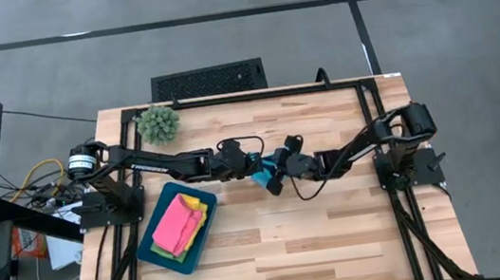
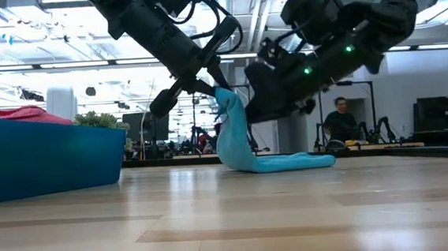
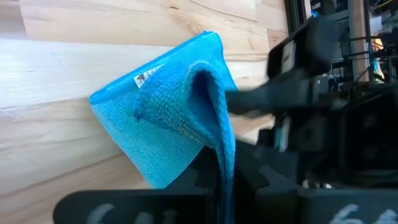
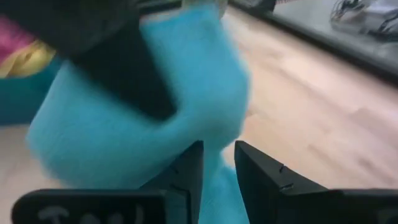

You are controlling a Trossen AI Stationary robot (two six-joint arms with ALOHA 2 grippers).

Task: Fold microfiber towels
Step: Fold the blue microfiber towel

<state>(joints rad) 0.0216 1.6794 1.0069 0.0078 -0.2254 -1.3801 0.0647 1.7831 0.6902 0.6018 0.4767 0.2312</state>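
Observation:
A light blue microfiber towel (image 1: 259, 170) hangs between my two grippers at the table's middle. Its lower end (image 2: 298, 162) lies on the wood. My left gripper (image 3: 224, 186) reaches in from the table's left and is shut on the towel's top. My right gripper (image 4: 217, 165) comes in from the table's right, close against the towel (image 4: 124, 143), with blue cloth showing beyond its part-open fingers. Folded pink (image 1: 176, 223), yellow (image 1: 194, 204) and green towels lie stacked in the tray. My left gripper pinches a raised fold of the towel (image 3: 219, 155) between its two fingers, slanting down from the table's left. The towel hangs slack below the fingers (image 2: 232, 133), with its lower end on the table. My right gripper has nothing between its two fingers, slanting down from the table's right.
A dark teal tray (image 1: 153, 247) stands at the near left of the table. A spiky green plant ball (image 1: 158, 123) sits at the far left. Bare wood lies along the near side and to the right. A person (image 2: 338, 119) sits in the room beyond the table.

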